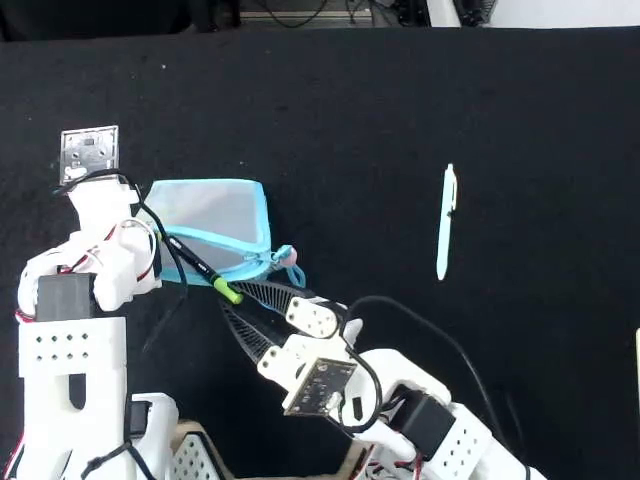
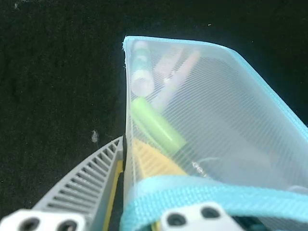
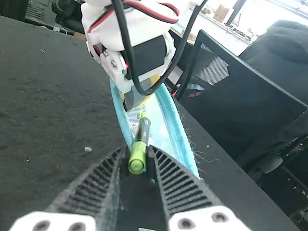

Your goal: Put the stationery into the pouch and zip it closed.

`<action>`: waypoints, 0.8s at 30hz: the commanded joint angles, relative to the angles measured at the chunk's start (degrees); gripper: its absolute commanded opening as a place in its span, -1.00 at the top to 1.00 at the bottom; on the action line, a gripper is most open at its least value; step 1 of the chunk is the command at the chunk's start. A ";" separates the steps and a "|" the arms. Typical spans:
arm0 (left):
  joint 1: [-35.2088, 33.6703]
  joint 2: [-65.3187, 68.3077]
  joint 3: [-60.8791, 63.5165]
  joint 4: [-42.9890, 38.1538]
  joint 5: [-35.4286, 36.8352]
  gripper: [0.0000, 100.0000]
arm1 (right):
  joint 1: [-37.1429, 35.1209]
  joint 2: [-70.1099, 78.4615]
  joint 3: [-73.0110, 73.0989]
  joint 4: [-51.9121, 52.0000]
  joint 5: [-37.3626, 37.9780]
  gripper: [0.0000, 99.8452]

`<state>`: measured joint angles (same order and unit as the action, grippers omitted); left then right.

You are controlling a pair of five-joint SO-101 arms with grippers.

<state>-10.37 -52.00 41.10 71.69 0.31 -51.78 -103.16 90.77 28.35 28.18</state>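
A: There's our pen [image 1: 200, 268], black with a green end. The right gripper [image 3: 137, 161] has that green end pinched, jaws closed tight on the barrel.

B: The long axis is what we want to watch. It runs straight out from the jaws toward the pouch [image 1: 215, 215], dark tip leading, in between the two blue bands of the mouth.

A: So the pouch lies dead ahead of the right gripper, up and to the left across the table [image 1: 400, 110] as we look down on it.

B: Right, and at the far end of that line we've got the left gripper [image 2: 126, 156]. It's clamped on the pouch's edge beside the mouth, one finger outside the mesh and the other, we think, inside.

A: That props the mouth up for us. How deep the tip sits, we can't tell.

B: Agreed. We'd call the next move a push along the pen's own axis, toward the left gripper, and then a release.

A: Through the mesh we see a green marker [image 2: 156, 126] and some pinkish pieces lying inside.

B: There's one more outside, though. A blue pen [image 1: 446, 222] lies well apart on the right, lengthwise up and down the table. The right arm is the nearer one for it.

A: The zip's open, so we reckon we're mid-task.
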 commanded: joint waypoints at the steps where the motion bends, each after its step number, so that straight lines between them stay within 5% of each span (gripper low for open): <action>1: -0.66 0.26 0.22 -0.44 0.53 0.94 | -0.53 -5.85 -2.68 -2.37 0.18 0.98; 18: -0.66 0.26 0.22 -0.44 0.53 0.94 | -0.53 -5.67 -2.51 -2.99 -0.09 0.97; 24: -0.66 0.26 0.22 -0.35 0.53 0.94 | -0.79 -5.93 -2.51 -2.81 0.35 0.64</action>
<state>-10.37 -52.00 41.10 71.69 0.31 -51.78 -103.16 90.77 26.59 28.18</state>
